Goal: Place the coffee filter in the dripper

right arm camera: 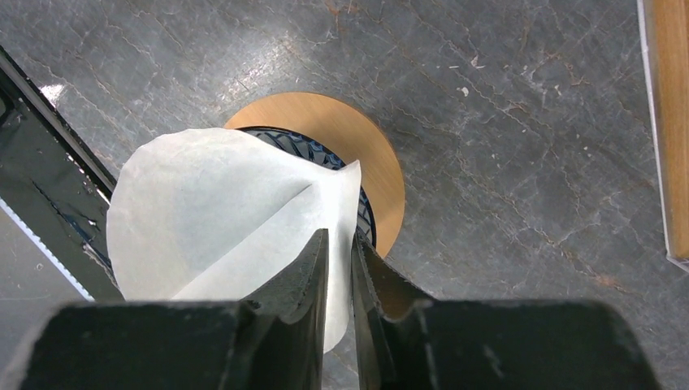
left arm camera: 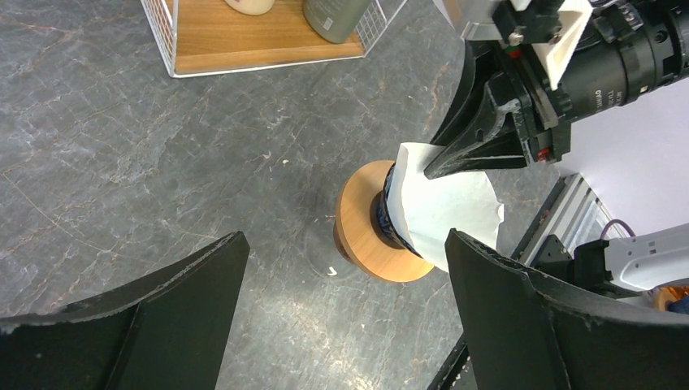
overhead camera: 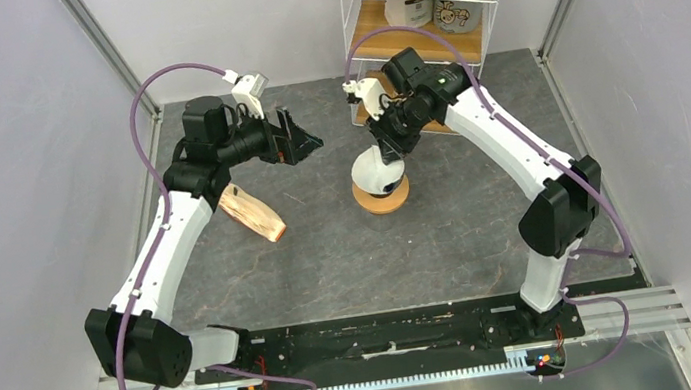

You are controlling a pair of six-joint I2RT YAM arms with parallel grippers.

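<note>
Overhead view of a dark, stone-patterned table (overhead camera: pixel 487 227) with two white robot arms reaching in from the bottom edge. Just right of centre, a white paper coffee filter (right arm camera: pixel 211 211) sits point-down in a small dark blue dripper (right arm camera: pixel 301 146). The dripper stands on a flat orange-brown wooden ring (right arm camera: pixel 366 146).

In the right wrist view the filter fills the centre left, its rim standing above the dripper's and leaning toward the lower left. The right gripper (right arm camera: pixel 340 236) comes in over the filter's edge. Its jaws are parted by a narrow slit with the paper's edge between them, and they look to be pinching it.

The left gripper (overhead camera: pixel 299 141), upper left of centre, is spread wide, holds nothing, and is well apart from the dripper. A tan paper stack (overhead camera: pixel 253 212) lies beside the left arm.

The step in hand appears to be placing the filter. Next, the right jaws likely need to widen and lift straight up without dragging the paper out.
</note>
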